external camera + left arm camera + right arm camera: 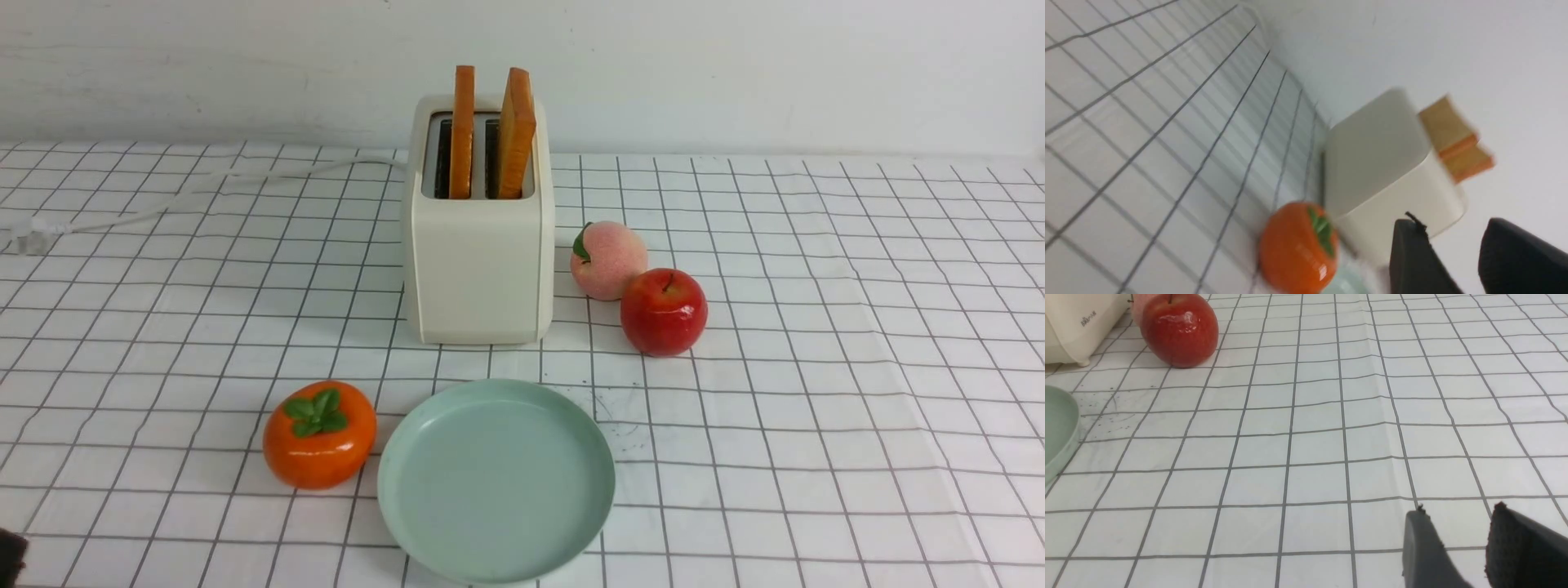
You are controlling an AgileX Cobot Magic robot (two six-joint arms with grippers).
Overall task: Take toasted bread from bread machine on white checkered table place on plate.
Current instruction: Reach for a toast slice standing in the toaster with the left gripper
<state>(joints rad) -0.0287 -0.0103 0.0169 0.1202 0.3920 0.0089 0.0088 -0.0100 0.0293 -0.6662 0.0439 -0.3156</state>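
the bread machine point(482, 261) stands upright near the middle of the bench point(857, 367), its narrow end facing the robot and its two slots running front to back. the toasted bread is in it: the left slice point(463, 131) stands straight up in the left slot and the right slice point(516, 131) stands in the right slot, leaning a little to the right at the top. both are on edge, thin crust edges toward the robot, broad faces to the machine's sides, upper halves clear of the slots.

the plate point(495, 482) lies flat and bare in front of the bread machine, apart from it. a persimmon point(319, 434) sits in front and to the left of the machine. a peach point(608, 260) is just to the machine's right, and an apple point(664, 311) is right of it and a little further forward. a white cord point(245, 175) trails from the machine's back to the left.

the left fingers point(1412, 257) are spread with nothing between them, in front and to the left of the machine; that view is blurred. the right fingers point(1423, 547) are spread too, pinching nothing, low over bare cloth well to the machine's right.
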